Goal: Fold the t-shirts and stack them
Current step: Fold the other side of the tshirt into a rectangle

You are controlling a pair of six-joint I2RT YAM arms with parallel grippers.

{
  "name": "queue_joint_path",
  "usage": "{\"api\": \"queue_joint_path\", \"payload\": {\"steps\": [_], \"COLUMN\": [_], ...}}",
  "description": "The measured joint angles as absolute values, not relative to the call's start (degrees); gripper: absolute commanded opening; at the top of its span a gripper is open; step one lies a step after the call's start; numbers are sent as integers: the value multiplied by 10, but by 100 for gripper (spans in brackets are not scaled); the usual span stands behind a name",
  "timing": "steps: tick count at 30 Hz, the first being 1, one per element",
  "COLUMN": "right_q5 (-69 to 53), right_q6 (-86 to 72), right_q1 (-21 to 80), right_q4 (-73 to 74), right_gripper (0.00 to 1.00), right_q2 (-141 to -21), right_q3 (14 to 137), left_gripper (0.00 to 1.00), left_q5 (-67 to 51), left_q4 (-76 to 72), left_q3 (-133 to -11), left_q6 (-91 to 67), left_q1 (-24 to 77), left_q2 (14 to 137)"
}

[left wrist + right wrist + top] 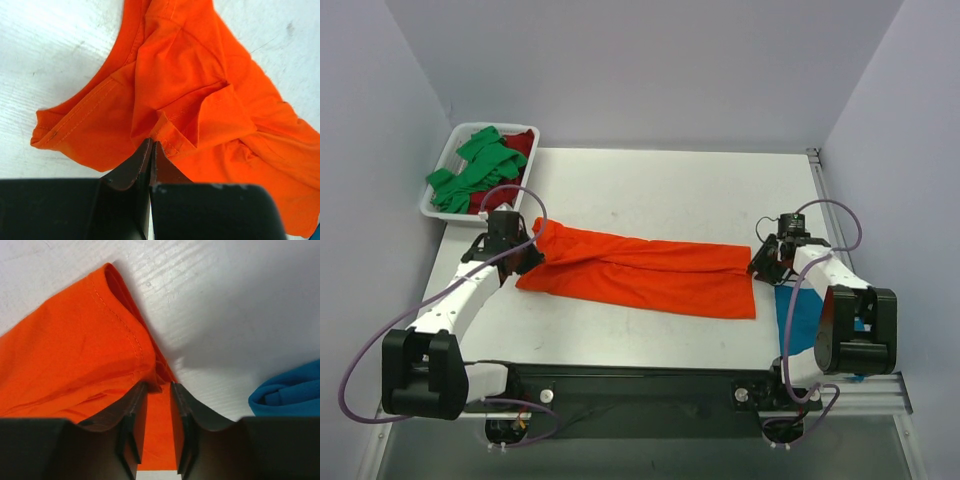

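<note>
Currently, the orange t-shirt (640, 275) is laid out as a long band across the table (670, 185), spanning the gap between the two arms.

- Left gripper (151, 146): closed tight, with a stitched fold of the orange cloth pinched at the very fingertips.
- Right gripper (155, 390): jaws parted a little, with orange cloth seen in the gap at the band's other end. No firm pinch is evident, so this end is judged loose.
- The teal t-shirt (287, 390) lies folded flat just beside the right gripper, partly under that arm in the top view.
- The green t-shirt (480, 165) and dark red t-shirt (523, 142) are heaped in the white tray (432, 208) at the far left corner.

Step judged: the lengthwise fold is laid, and the ends are to be set down before a crosswise fold.

To be done well:
- The right end should be left flat, with the fingers drawn off straight so the hem is not dragged or flipped.
- The left end looks crumpled and twisted. It should be eased outward and flattened before release, or the next fold will lock the creases in.
- The teal cloth should be kept out of any fresh pinch on the right.
</note>
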State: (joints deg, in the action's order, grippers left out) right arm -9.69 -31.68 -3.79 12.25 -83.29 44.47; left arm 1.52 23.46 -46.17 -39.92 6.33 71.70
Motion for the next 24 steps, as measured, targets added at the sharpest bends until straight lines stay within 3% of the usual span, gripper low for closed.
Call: {"api": "queue_joint_path", "payload": {"steps": [5,13,24], "right_q5": [-105,-110,-107], "right_q6": [-317,-319,-334], "right_q1": [-41,-39,46], "right_q4": [122,119,117], "right_gripper": [38,38,36], "right_q2": [-828,-842,-843], "right_q3": [444,526,525], "left_gripper": [0,0,1], "left_q5": [0,-14,-23], "left_q4": [233,227,216], "left_q3": [-438,-437,-419], "left_q6": [-403,-405,-409], "left_q1": [63,63,64], "left_q2": [717,717,721]}}
